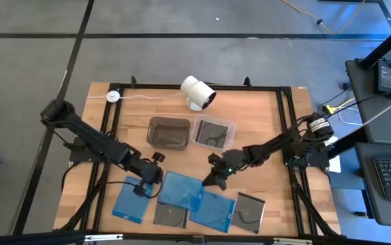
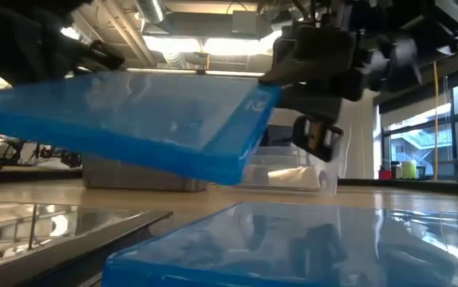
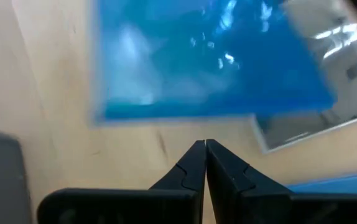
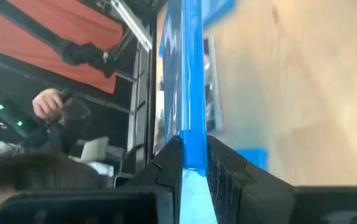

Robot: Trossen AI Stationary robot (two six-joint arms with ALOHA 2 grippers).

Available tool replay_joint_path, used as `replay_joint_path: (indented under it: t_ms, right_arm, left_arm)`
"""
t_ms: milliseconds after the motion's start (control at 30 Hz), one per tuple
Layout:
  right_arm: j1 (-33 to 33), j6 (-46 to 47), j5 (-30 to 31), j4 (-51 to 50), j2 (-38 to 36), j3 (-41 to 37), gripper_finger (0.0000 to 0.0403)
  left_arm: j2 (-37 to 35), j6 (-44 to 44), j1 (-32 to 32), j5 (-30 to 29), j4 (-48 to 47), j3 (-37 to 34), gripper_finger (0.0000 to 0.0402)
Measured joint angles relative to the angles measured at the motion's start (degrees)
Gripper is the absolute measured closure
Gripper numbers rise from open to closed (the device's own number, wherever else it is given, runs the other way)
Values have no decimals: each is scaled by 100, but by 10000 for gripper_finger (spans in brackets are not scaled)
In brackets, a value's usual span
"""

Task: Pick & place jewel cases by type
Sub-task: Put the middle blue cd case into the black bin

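My right gripper (image 1: 214,180) is shut on a translucent blue jewel case (image 1: 182,188), which hangs tilted above the table in the low view (image 2: 133,119). My left gripper (image 1: 143,187) hovers shut at that case's left side, above a second blue case (image 1: 129,202), and touches nothing; the left wrist view shows its fingertips (image 3: 204,148) together over bare wood. A third blue case (image 1: 212,211) and two dark cases (image 1: 170,215) (image 1: 248,211) lie flat near the front edge. My right gripper pinches the blue case at its right-hand edge (image 4: 191,146), one finger on each flat face. The fingers come from the table's right, slanting a little downward. The case juts out leftward from the fingers, tilted; in the low view it hangs above the cases lying below.
A dark grey tub (image 1: 168,131) and a clear tub (image 1: 214,131) stand side by side behind the cases. A white cylindrical camera (image 1: 197,92) sits at the far edge. A black frame (image 1: 287,136) borders the wooden table. A person's hand (image 4: 48,102) shows beyond the table.
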Motion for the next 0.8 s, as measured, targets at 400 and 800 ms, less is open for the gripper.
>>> replay_joint_path:
  t_ms: [400,800]
  right_arm:
    - [-864,-1466,47,-206,-1043,0,344]
    - [-1963,-3900,872,-2329,-1272,1067,344]
  left_arm:
    - [-645,-1870,-981,-119,-661,-4,389]
    - [-606,-1977,-1348,-774,-376,-4,389]
